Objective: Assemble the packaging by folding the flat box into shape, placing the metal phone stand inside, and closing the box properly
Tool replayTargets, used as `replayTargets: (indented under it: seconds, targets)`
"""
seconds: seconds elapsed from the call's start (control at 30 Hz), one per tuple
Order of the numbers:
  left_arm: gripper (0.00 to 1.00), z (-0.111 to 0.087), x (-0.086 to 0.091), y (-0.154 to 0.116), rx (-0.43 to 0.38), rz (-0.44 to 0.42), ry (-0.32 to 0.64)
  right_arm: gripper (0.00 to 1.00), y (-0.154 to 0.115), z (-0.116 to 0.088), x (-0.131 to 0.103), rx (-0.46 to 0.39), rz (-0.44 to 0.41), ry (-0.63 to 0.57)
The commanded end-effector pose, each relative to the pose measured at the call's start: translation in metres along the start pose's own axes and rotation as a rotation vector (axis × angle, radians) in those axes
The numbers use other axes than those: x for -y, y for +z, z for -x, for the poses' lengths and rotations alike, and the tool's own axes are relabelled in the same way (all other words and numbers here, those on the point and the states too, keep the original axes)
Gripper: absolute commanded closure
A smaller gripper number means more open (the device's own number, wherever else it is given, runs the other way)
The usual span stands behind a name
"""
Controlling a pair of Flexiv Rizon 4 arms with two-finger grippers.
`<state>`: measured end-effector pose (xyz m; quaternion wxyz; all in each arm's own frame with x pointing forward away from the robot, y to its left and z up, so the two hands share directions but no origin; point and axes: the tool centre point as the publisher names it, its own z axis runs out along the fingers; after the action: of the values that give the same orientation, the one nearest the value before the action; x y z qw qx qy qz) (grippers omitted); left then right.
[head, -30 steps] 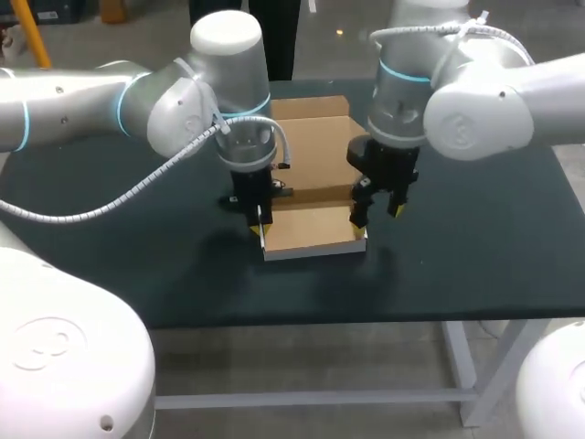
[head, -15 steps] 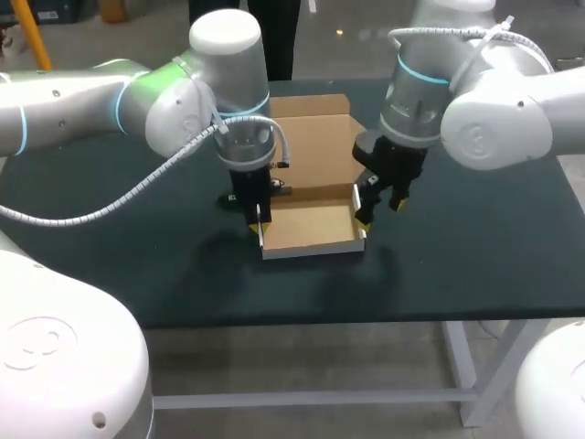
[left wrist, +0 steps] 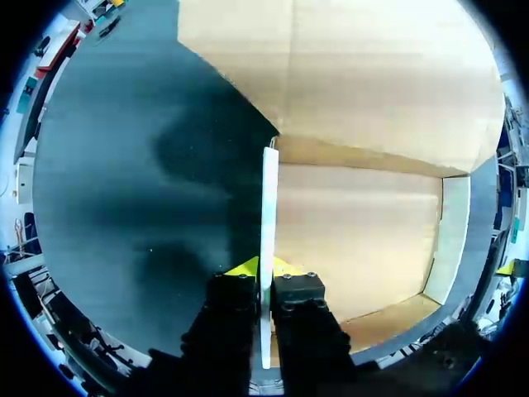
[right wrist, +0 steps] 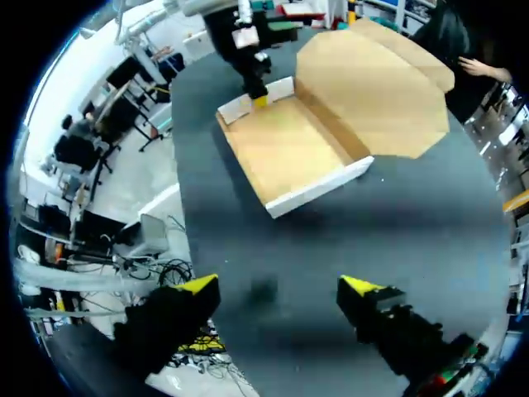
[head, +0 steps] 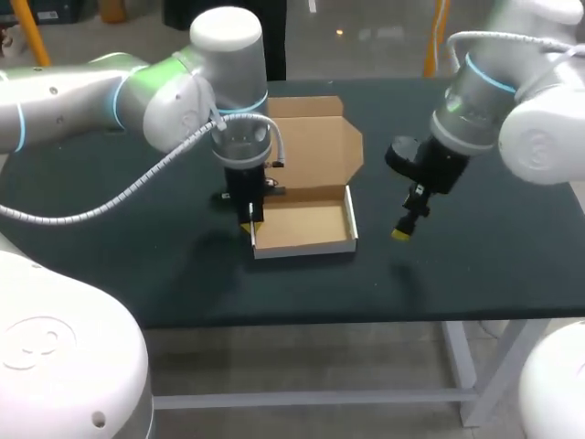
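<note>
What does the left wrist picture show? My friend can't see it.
The left gripper, jaws shut, pinches one upright side wall of an open cardboard box on a dark table. The box looks empty, its lid lying flat beyond.

Over the last 1 second the right hand (head: 402, 233) has left the box (head: 306, 224). It was at the box's right wall and has swung away to the right, so it now hangs over bare bench (head: 475, 265), well apart from the cardboard, with its 2 fingers spread wide. The box has slid a little to the left, and the left hand (head: 249, 224), clamped on its left wall, has gone with it. The right wall, earlier partly hidden by that arm, now shows in full.
</note>
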<state>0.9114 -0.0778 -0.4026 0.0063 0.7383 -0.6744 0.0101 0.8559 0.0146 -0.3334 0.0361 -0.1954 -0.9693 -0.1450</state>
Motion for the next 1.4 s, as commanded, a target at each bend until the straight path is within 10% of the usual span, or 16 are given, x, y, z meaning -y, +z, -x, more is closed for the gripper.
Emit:
replayTargets:
  seconds: [0.03,1.4]
  targets:
    - [1.0,0.002,0.001,-0.003,0.024,0.002,-0.004,0.0,-0.026,-0.014,0.025,0.008,0.147,-0.055]
    - [1.0,0.034,0.015,-0.001,0.301,-0.076,-0.073,0.0,-0.03,-0.038,0.049,0.072,0.23,-0.26]
